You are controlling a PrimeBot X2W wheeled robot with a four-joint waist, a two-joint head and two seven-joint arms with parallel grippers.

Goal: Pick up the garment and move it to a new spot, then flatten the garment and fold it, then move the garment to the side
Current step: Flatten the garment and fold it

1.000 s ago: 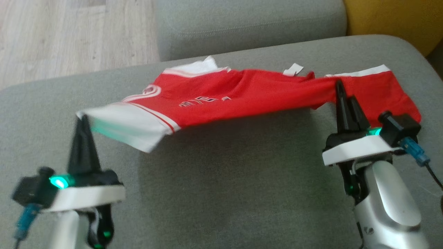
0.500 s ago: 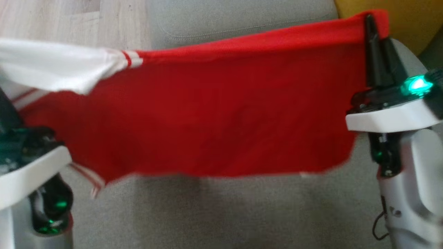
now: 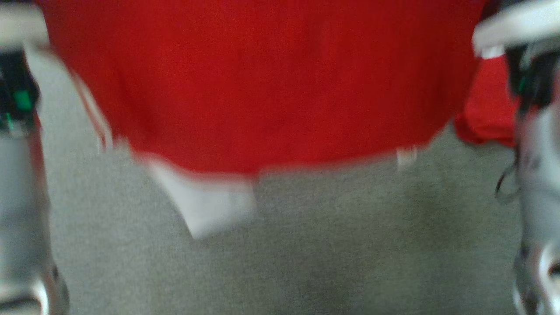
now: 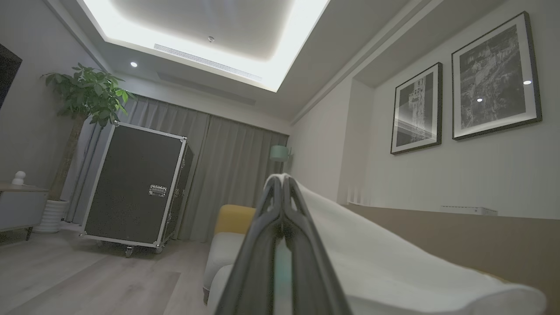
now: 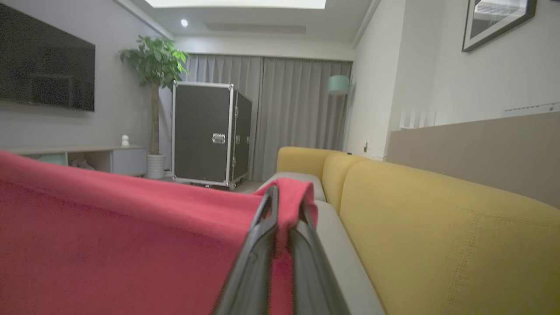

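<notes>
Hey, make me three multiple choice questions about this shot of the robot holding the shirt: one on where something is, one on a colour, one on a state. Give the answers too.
1. Where is the garment?
A. Hanging above the grey cushion
B. Lying flat on the wooden floor
C. Folded on a shelf

2. What colour is the cloth at the left gripper?
A. Yellow
B. White
C. Black

3. How is the right gripper?
A. Wide open and empty
B. Shut on nothing
C. Shut on the garment

Answers:
1 A: in the head view it hangs like a curtain with the cushion below its hem.
2 B: in the left wrist view white fabric drapes away from the closed fingers.
3 C: in the right wrist view red fabric is pinched between its closed fingers.
</notes>
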